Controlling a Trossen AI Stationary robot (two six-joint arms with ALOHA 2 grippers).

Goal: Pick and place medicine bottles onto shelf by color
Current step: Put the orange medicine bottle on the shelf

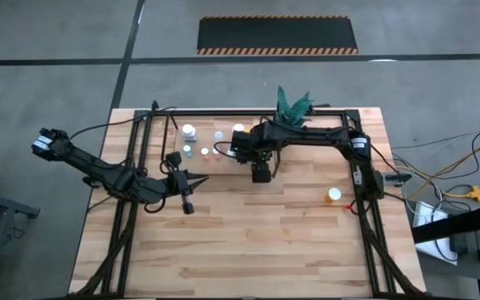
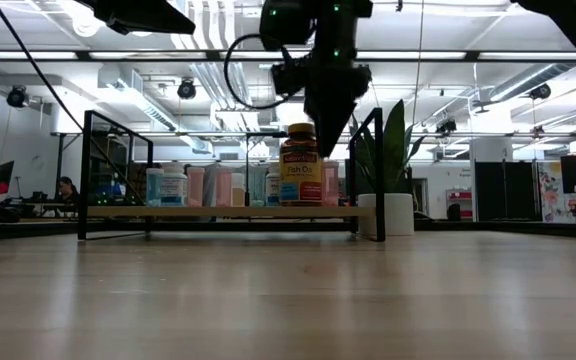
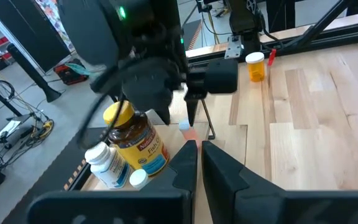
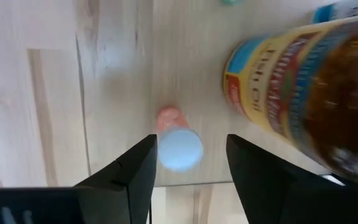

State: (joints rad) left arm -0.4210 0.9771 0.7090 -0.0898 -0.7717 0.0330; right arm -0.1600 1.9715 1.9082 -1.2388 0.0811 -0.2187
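right claw (image 4: 188,165) hanging over the shelf (image 1: 307,150), fingers spread, nothing pinched. directly under the gap: small pink bottle with pale cap (image 4: 176,140), standing on the shelf wood on its own, apart from both fingers. reads as just set down, or about to be grabbed; cannot tell which from here. sits just beside the big amber fish-oil bottle (image 4: 303,93) with yellow cap, near the shelf's front edge.

left claw (image 3: 197,163) pressed together, empty, parked over the tabletop (image 1: 248,242) in front of the shelf's left part, pointing at the right arm's work. waiting, by the look of it.

shelf row seen from the low view: white bottle (image 2: 173,186), pinkish ones, then the amber one (image 2: 300,165), so likely grouped by cap colour. from the left wrist: white-capped bottle (image 3: 106,163) touching the amber one's side.

white-capped orange bottle (image 1: 333,196) alone on the tabletop by the right arm's base, well apart from the shelf. probably next in line. potted plant (image 1: 294,104) at the back of the shelf, not part of the job.

risk: claw close to the amber bottle, easy to knock on lift.
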